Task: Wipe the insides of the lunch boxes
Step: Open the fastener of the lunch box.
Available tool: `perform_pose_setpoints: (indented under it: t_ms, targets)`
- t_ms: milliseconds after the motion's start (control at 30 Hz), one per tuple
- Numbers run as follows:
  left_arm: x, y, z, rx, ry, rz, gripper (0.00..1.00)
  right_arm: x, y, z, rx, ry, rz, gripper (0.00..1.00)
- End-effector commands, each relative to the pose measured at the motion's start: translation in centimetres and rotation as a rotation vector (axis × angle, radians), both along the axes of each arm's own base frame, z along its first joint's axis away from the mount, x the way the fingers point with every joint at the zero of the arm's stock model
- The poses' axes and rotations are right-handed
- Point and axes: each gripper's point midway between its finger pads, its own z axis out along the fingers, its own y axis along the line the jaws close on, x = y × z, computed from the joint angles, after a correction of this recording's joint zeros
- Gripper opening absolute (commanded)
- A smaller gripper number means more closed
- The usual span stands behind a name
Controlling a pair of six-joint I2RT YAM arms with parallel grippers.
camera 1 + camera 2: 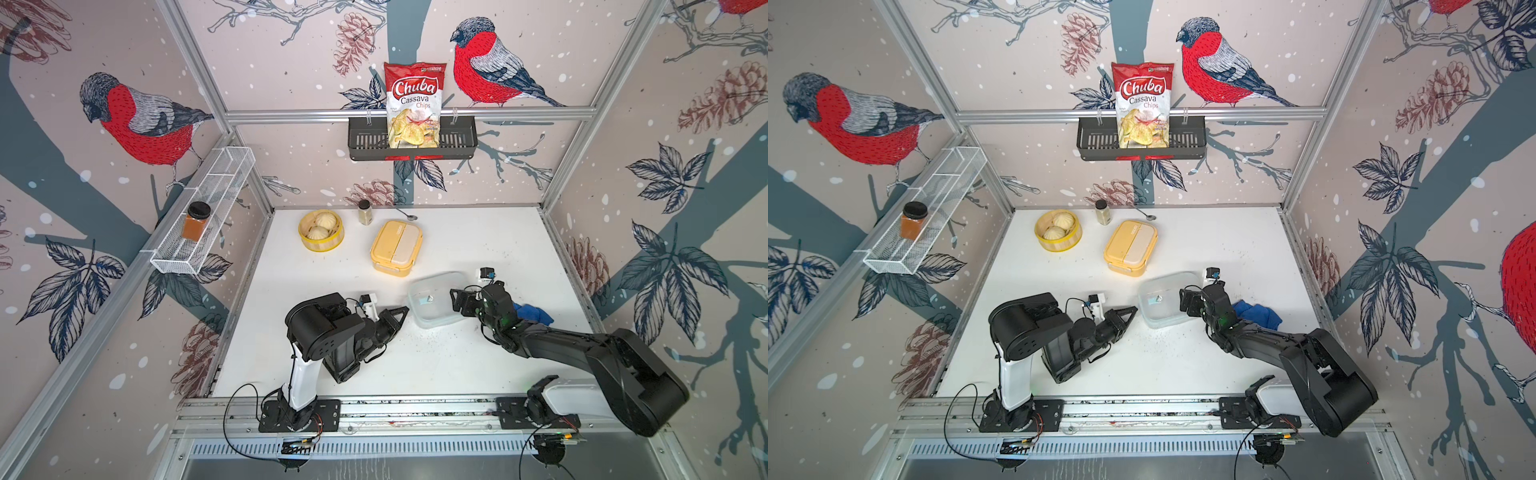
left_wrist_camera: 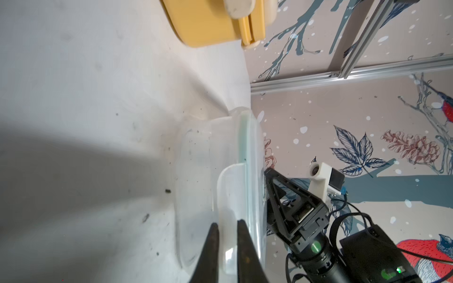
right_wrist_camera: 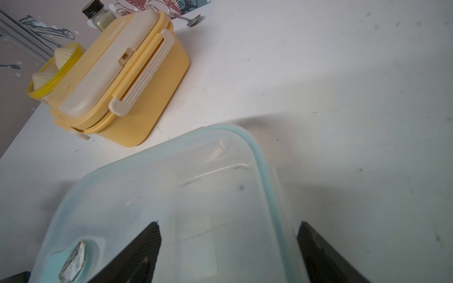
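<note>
The clear lunch box (image 1: 430,296) (image 1: 1160,300) stands mid-table with its green-rimmed lid on. At its near-left side, my left gripper (image 1: 405,311) (image 2: 228,236) is shut on the box's translucent side clip (image 2: 229,191). My right gripper (image 1: 456,302) (image 3: 228,247) is open at the box's right end, just above the lid (image 3: 171,208). One finger is over the lid and the other is outside the green rim. The yellow lunch box (image 1: 397,248) (image 3: 117,80) stands closed behind the clear one, its cream lid latched.
A blue cloth (image 1: 534,313) lies behind my right wrist. A yellow steamer basket with buns (image 1: 320,230), a spice jar (image 1: 365,212) and a spoon (image 1: 409,216) stand along the back. Dark crumbs (image 1: 440,332) dot the table in front of the clear box.
</note>
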Motion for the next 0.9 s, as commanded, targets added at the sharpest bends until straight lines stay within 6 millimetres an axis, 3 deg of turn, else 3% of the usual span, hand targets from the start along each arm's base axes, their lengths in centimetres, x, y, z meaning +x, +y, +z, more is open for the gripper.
perform_pose_setpoints:
  t_ms: [0,167,333,367,467,500,567,733,867]
  targets:
    - [-1.3,-2.2,3.2,-0.099,-0.101,-0.140,0.09,-3.8,2.4,-3.0,-0.016,0.168,0.196,0.86]
    - [-1.3,-1.6,2.6,-0.078,-0.081,-0.128,0.06,-3.6,2.6,-3.3,-0.045,0.183,0.207,0.85]
    - [-1.4,-1.0,2.5,-0.041,-0.072,-0.128,0.10,-3.8,2.9,-3.3,-0.030,0.185,0.207,0.85]
    - [-1.4,-0.8,2.5,-0.030,-0.067,-0.127,0.17,-3.8,2.9,-3.4,-0.029,0.185,0.206,0.85]
    - [-1.4,-0.1,1.4,0.037,-0.035,-0.124,0.61,-3.8,3.2,-2.9,-0.009,0.178,0.213,0.85]
    - [-1.5,0.3,1.1,0.069,-0.028,-0.118,0.83,-3.9,3.4,-2.5,0.005,0.173,0.220,0.85]
    - [-1.4,0.9,0.9,0.133,-0.029,-0.111,0.97,-4.2,3.8,-1.8,0.028,0.172,0.233,0.85]
    - [-0.4,3.6,0.2,0.482,0.002,-0.065,0.99,-4.9,3.2,-1.4,0.072,0.187,0.184,0.86]
    - [0.4,6.6,3.7,0.638,-0.064,0.036,1.00,-5.0,3.6,0.6,0.154,0.146,0.187,0.88]
